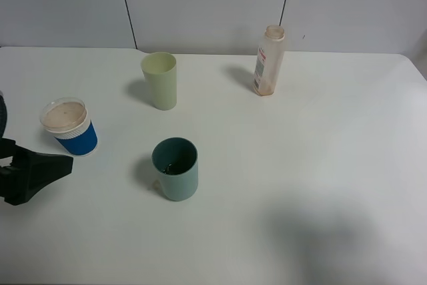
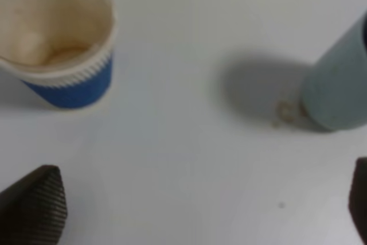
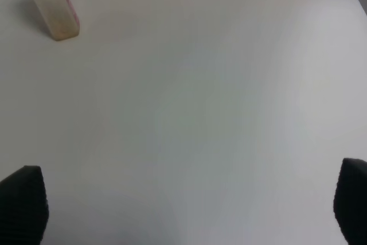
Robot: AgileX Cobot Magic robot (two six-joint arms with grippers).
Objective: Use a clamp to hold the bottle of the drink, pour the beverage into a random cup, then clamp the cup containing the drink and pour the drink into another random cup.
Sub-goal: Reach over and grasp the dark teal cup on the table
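Bottle [image 1: 269, 61] is set upright at bench [image 1: 320, 165] rear; teal cup [image 1: 177, 181] is seen mid-bench; left jaws and right jaws are both spread wide, nothing held.

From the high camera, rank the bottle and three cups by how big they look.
1. Teal cup and blue paper cup: alike, both nearer the camera.
2. Pale green cup and bottle: bottle taller, cup wider, too close to rank.
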